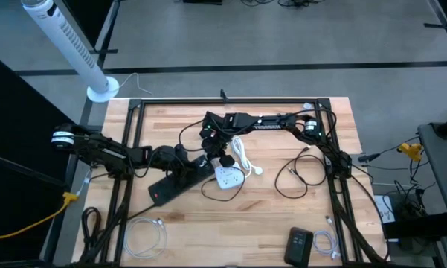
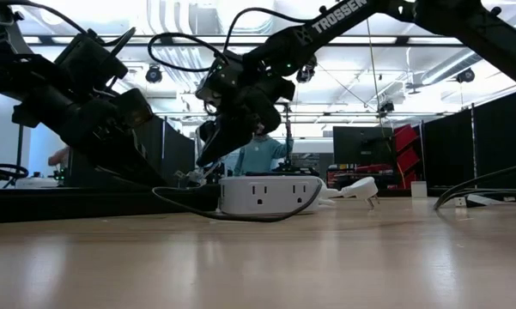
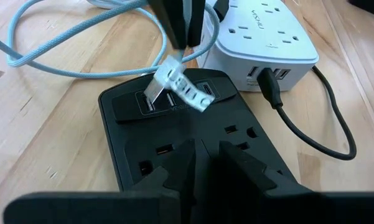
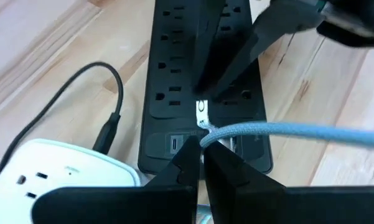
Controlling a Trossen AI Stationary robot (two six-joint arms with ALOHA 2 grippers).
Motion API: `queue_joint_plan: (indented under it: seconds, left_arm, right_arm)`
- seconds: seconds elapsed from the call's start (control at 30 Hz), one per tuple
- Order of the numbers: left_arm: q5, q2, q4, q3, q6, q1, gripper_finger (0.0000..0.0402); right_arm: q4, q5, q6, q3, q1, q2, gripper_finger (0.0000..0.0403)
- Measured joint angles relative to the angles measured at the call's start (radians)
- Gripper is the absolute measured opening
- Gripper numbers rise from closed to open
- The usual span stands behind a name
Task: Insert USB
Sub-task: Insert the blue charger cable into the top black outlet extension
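USB plug held at the black strip's ports

The left gripper (image 3: 202, 155) is pressed nearly shut on the black power strip (image 4: 199, 93). The right gripper (image 4: 202, 155), tilted steeply down, is clamped on one pale blue cable (image 4: 299, 132) near its USB plug. Beyond, one white power strip (image 2: 270, 194) is seen; the plug's tip is hidden.

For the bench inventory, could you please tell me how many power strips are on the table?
2: a black power strip under the left pincer, and a white power strip beside its end, mid-table.
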Motion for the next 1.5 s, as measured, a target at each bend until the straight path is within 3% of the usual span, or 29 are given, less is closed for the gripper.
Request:
queue_joint_plan:
  seconds: [1.5]
  left_arm:
    - [-0.009,0.000,0.009,0.000,0.005,-0.018,0.0064]
  right_arm:
    - [0.005,0.008,0.033,0.026,-0.003,0.014,0.0000]
